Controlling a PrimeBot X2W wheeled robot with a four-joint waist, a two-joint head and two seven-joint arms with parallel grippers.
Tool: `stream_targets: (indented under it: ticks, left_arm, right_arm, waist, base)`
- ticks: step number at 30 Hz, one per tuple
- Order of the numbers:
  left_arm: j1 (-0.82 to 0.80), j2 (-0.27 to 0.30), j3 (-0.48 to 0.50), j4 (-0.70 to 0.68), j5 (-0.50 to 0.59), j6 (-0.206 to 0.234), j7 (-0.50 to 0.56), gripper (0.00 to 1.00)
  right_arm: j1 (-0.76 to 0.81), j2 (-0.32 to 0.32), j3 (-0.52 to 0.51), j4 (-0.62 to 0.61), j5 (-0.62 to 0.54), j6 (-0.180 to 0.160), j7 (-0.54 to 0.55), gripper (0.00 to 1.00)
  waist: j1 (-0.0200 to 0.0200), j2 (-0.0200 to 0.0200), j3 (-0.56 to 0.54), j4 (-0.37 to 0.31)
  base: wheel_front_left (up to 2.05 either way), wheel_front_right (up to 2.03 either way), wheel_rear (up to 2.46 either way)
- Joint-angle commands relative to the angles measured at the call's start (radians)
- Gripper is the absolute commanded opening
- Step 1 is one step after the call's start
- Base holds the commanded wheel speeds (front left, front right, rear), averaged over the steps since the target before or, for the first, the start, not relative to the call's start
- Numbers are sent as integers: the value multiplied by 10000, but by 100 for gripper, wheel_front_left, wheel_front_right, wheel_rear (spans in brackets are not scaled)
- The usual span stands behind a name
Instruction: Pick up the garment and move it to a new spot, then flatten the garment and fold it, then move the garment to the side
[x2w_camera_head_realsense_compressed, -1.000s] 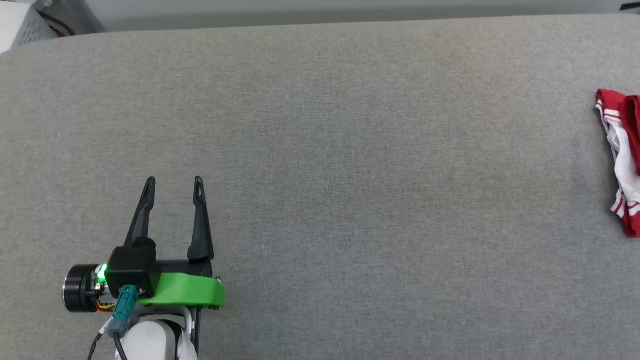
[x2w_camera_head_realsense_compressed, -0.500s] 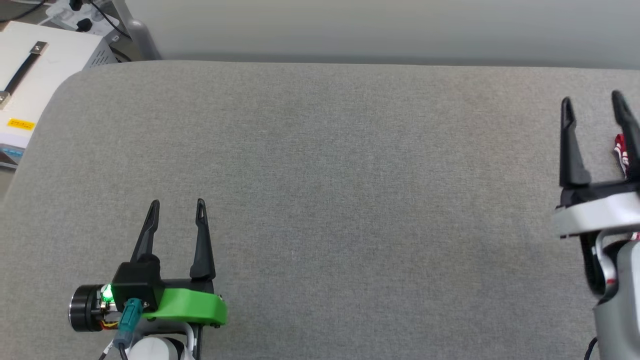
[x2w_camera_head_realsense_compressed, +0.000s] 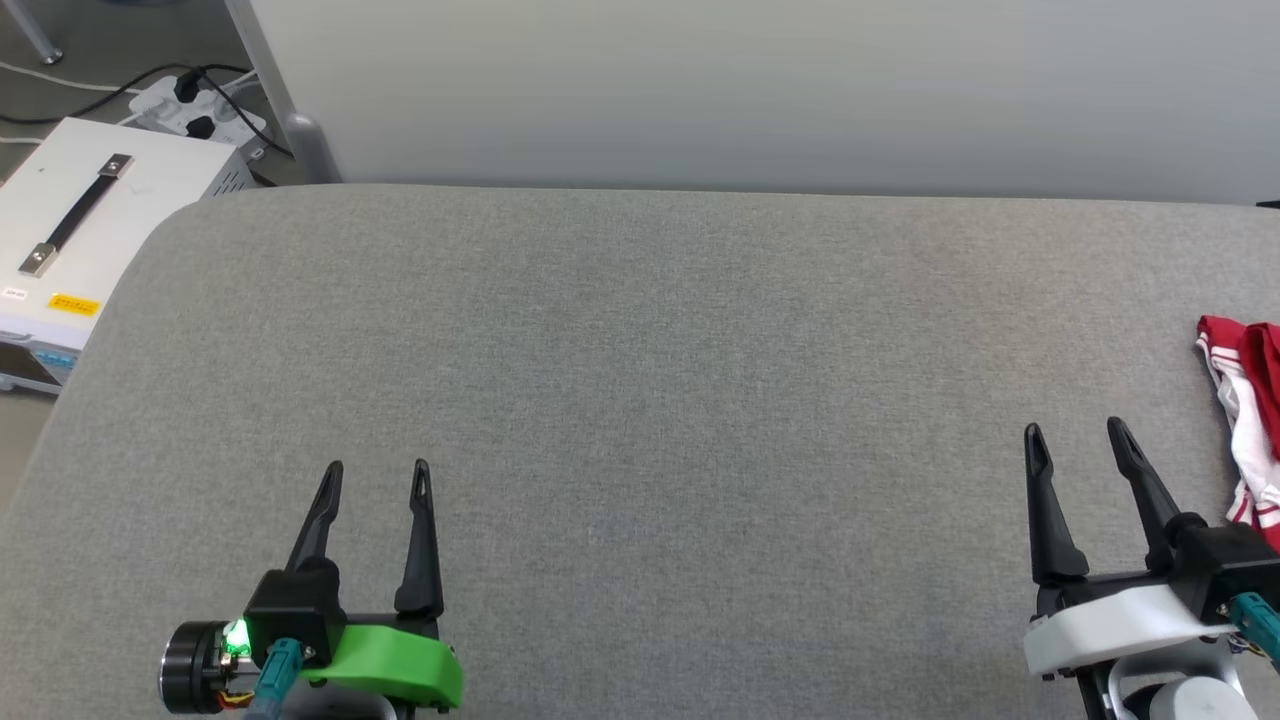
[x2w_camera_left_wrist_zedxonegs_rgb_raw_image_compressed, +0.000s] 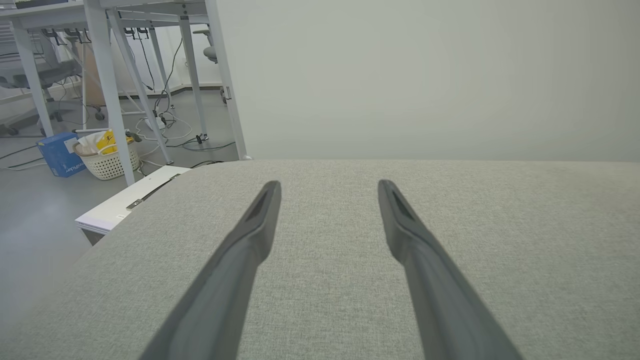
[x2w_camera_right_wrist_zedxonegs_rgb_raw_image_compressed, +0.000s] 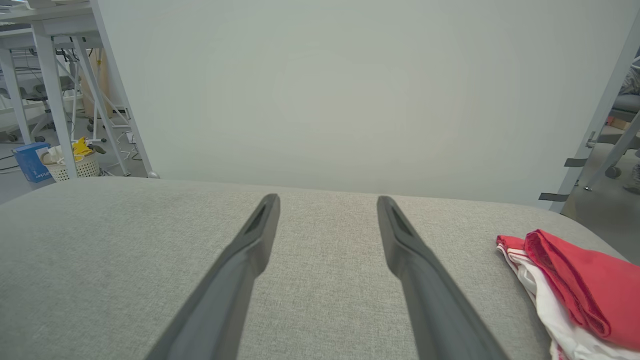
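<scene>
Red on grey
The shirt (x2w_camera_head_realsense_compressed: 1245, 430) is red and white with striped trim; the table (x2w_camera_head_realsense_compressed: 640, 400) plain grey; left gripper (x2w_camera_head_realsense_compressed: 377, 465) black and green, right gripper (x2w_camera_head_realsense_compressed: 1073, 427) black and white.

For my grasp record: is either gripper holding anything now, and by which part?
Nothing is held. The jaws of the left gripper and the right gripper stand open and empty; the garment lies apart, untouched.

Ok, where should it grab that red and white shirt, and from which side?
Probably the raised red fold of the garment, with the open right gripper coming from its left and above: the cloth lies bunched at the right end of the table, and that ridge stands proud, nearest the fingers.
</scene>
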Motion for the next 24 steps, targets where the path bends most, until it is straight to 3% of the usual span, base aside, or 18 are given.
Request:
stream_targets:
  ticks: [1, 24]
  left_arm:
    - [192, -62, 21, 53, -92, -51, -59, 100]
    - [669, -90, 25, 108, -196, -243, -59, 100]
  right_arm:
    - [230, 49, 54, -141, 34, -9, -22, 100]
    - [1380, 156, 102, -428, 169, -9, -22, 100]
  waist:
    - [1, 0, -131, -42]
    - [1, 0, -639, -106]
  base:
    - [0, 0, 0]
    - [0, 0, 0]
